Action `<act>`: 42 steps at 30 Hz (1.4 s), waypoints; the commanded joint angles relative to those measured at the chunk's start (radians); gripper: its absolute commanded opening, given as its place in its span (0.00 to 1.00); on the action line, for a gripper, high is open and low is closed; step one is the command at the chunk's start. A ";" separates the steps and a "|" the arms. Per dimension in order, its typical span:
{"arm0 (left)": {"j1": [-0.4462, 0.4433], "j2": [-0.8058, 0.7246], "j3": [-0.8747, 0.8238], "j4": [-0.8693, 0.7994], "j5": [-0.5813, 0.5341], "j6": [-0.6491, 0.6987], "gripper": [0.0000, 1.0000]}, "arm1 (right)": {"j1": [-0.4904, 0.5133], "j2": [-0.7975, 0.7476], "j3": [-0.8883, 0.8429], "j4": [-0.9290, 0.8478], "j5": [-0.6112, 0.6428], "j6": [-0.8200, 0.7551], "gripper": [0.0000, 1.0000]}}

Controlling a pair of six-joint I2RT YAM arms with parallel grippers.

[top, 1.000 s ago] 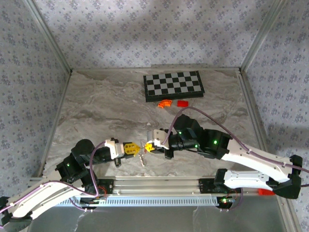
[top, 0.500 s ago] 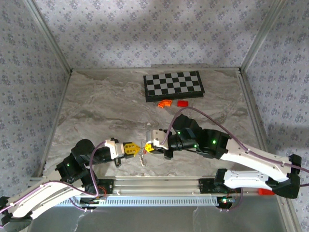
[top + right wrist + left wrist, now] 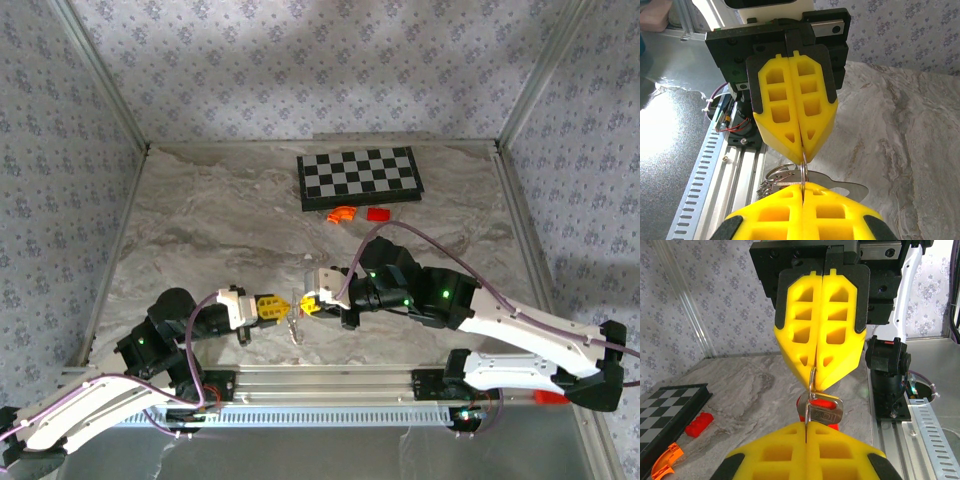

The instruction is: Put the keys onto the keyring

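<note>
My two yellow grippers meet tip to tip near the table's front edge. The left gripper (image 3: 280,307) (image 3: 806,425) and the right gripper (image 3: 304,303) (image 3: 802,186) are both shut on the keyring (image 3: 812,382) (image 3: 803,167), a thin silvery metal ring stretched upright between them. A silver key with a red head (image 3: 823,410) hangs on the ring, right at the left jaws. In the right wrist view, more small rings and a bunch of keys (image 3: 774,181) hang to the left, and a flat silver blade (image 3: 852,190) sticks out to the right. The hanging keys (image 3: 293,327) dangle high above the table.
At the back lies a black-and-white chessboard (image 3: 359,176), with an orange curved piece (image 3: 342,213) and a red block (image 3: 377,214) right in front of it. The aluminium rail (image 3: 330,378) runs along the near edge, well below the grippers. Patterned walls enclose the table.
</note>
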 commanded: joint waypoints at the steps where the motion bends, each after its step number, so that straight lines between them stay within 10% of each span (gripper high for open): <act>1: -0.008 -0.003 0.034 0.025 0.018 0.016 0.00 | -0.004 -0.015 0.009 0.001 0.007 -0.011 0.00; 42: -0.008 -0.006 0.033 0.022 0.021 0.014 0.00 | -0.002 0.005 0.004 -0.006 -0.015 -0.011 0.00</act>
